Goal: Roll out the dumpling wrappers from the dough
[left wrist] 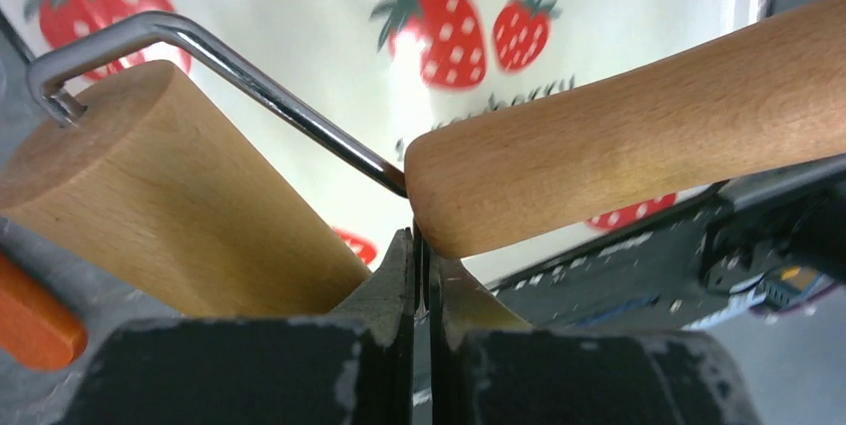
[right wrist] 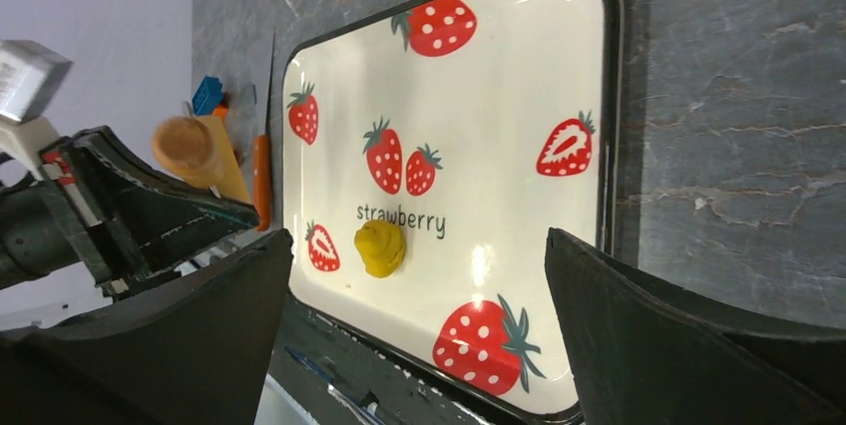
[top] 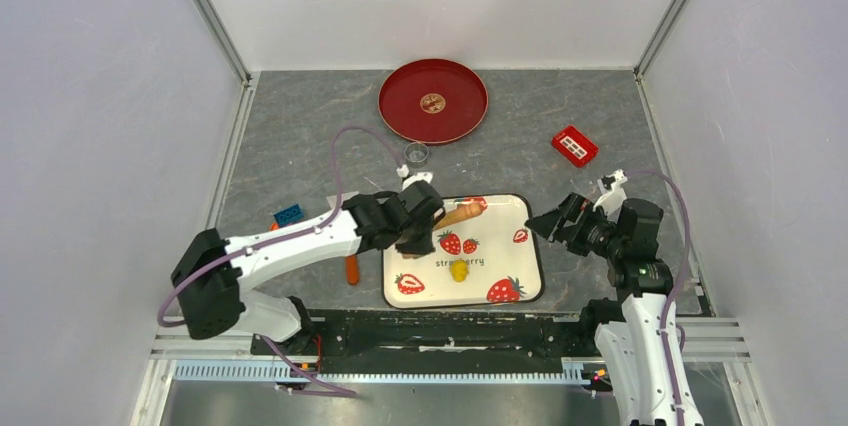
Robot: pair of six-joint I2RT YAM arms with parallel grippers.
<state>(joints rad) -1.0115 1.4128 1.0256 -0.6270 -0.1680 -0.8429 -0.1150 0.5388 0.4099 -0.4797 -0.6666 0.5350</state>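
Top external: left hand hides most of the roller it pinches; right hand gapes wide

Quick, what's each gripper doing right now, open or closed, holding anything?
Left gripper: closed, apparently pinching the roller where wire meets handle.
Right gripper: open, empty.

The one legible text is the lowercase word "strawberry", printed in dark letters among red strawberry pictures on the white tray that lies at the middle of the near edge of the tabletop.
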